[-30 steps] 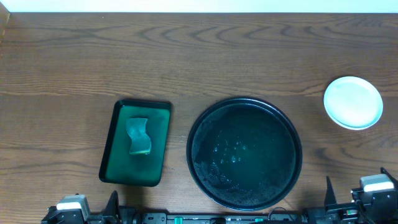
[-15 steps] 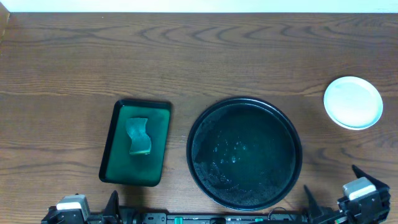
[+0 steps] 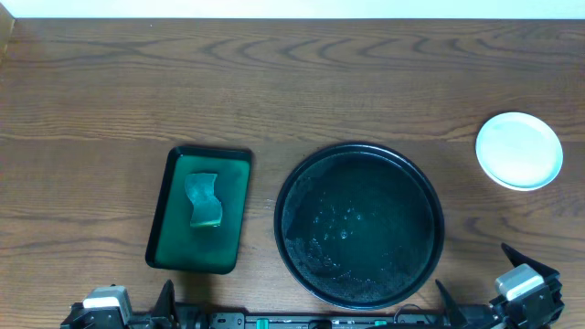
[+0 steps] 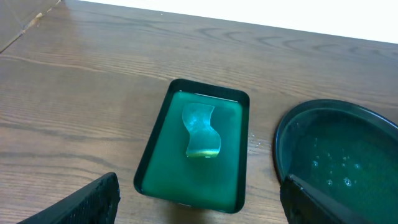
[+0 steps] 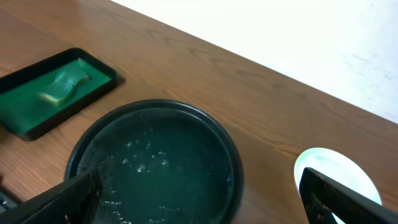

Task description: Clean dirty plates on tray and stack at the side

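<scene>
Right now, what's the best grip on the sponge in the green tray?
Probably across its narrow waist, coming straight down. The sponge lies flat in the green tray, pinched in at mid-length, so the fingers span less there. The tray's raised rim would block a side approach.

The tabletop (image 3: pixel 110 82) was mid-brown wood with darker wavy grain. Near its front edge, the round tray (image 3: pixel 359 145) was black, its floor tinged teal and speckled with pale glinting droplets. The plate (image 3: pixel 518 150) by the right edge was plain white. The rectangular tray (image 3: pixel 210 151) had a dark-green rim and a bright green floor. The sponge (image 3: pixel 204 199) in it was pale grey-green, yellowish along one end.
</scene>
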### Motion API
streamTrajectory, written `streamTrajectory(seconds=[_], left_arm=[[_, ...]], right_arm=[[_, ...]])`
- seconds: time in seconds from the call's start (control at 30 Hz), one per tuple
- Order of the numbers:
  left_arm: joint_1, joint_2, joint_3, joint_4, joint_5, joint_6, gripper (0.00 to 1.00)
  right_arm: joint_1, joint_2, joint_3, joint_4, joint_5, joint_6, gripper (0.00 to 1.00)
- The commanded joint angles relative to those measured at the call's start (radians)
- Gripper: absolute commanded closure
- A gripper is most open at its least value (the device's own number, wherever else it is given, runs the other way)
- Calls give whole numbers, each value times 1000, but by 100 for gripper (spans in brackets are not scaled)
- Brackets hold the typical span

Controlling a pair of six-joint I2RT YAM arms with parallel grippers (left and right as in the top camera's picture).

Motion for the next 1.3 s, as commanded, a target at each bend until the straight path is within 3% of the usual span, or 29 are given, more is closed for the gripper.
streamTrajectory(seconds=[0.0,0.27,0.37,0.53,0.67,0.8,1.13,1.27], left_arm=[[-2,5,-2,-1,-8,13,17],[-2,5,-2,-1,-8,13,17],[-2,5,-2,-1,-8,13,17],[-2,5,-2,-1,-8,13,17],[-2,5,-2,-1,-8,13,17],[-2,5,-2,-1,-8,13,17],[-2,5,-2,-1,-8,13,17],[-2,5,-2,-1,-8,13,17]], right_arm=[[5,-1,7,11,42,1,1],[4,-14,-132,188,38,-37,1],[4,-39,-242,370,-7,-38,1],[4,-117,-504,816,-93,-35,1],[4,-190,-716,1156,-101,36,1],[4,-251,-889,1391,-101,90,1],[4,-277,-1143,1717,-100,101,1],[4,-277,-1181,1754,-90,101,1]])
